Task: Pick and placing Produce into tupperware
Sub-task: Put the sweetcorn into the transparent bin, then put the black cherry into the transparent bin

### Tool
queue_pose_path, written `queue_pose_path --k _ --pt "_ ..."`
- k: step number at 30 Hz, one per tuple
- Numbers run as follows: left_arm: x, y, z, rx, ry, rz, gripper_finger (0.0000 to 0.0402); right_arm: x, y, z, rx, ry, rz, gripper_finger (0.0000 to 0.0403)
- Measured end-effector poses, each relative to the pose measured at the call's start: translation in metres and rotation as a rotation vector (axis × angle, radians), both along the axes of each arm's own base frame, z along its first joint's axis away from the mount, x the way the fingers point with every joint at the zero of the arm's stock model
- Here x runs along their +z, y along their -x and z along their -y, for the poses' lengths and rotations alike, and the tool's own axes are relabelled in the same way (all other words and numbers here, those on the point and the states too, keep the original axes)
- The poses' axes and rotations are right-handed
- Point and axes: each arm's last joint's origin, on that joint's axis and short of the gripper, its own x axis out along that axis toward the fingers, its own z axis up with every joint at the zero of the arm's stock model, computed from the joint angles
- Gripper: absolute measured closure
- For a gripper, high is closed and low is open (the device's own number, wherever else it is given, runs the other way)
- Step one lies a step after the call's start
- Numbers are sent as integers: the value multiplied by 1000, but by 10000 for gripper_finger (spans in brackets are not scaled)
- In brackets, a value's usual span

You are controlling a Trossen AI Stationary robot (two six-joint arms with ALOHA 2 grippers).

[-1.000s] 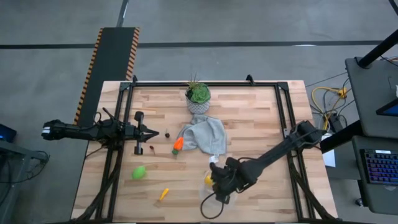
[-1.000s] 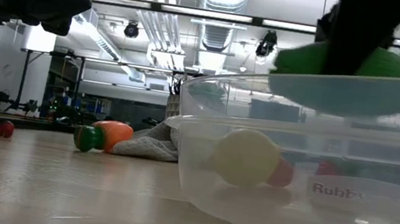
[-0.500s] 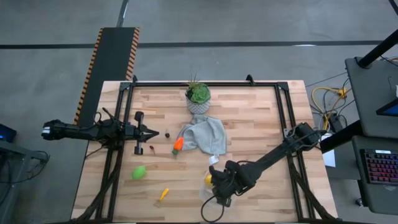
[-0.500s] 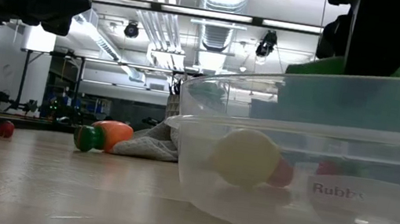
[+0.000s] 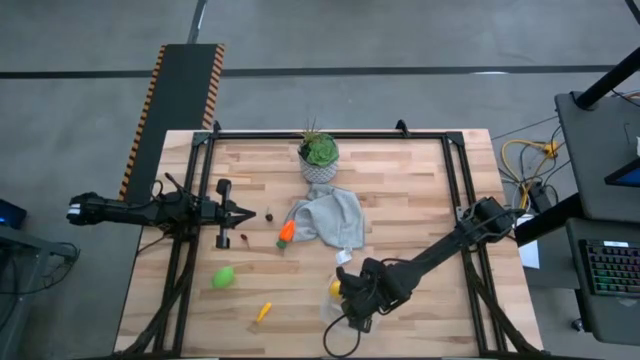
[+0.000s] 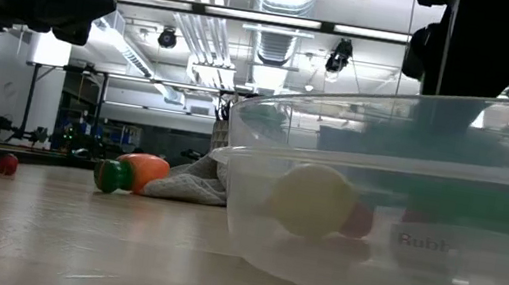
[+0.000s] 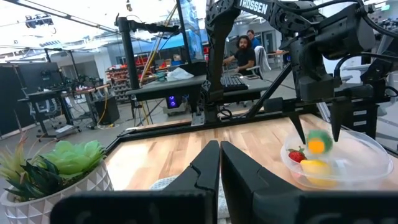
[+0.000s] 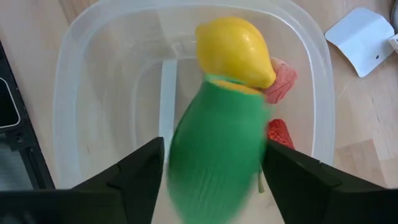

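Release is under way: a green piece (image 8: 214,152) lies between the spread right gripper (image 8: 211,180) fingers over the tupperware (image 8: 68,93), beside the lemon (image 8: 235,51). Withdrawal upward is called for next. The left gripper (image 7: 219,163), pressed together, is parked well apart.

potted plant (image 5: 319,155) at table's far edge | grey cloth (image 5: 328,219) just beside it

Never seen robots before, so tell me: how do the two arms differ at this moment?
The right gripper is open over the clear tub, a green toy vegetable blurred between its fingers. The left gripper is shut, holds nothing, and sits at the table's left edge, far from the tub. Both are dark with two fingers.
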Motion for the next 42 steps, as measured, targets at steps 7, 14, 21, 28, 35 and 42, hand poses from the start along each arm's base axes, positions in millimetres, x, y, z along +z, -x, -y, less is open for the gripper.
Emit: queue_pose_path --k 7,14,21,28,35,42 --pt "0 0 0 0 0 0 402 0 0 0 2 0 1 130" --pt "0 0 0 0 0 0 402 2 -3 5 45 19 10 139" --pt "1 0 0 -3 1 14 402 12 -18 28 111 47 41 141" --pt "2 0 0 -3 1 16 402 32 -33 56 94 200 126 145" --pt "1 -1 0 -2 0 6 402 88 -19 71 167 423 329 147" --pt "1 -1 0 0 4 6 402 128 14 68 347 462 575 149"
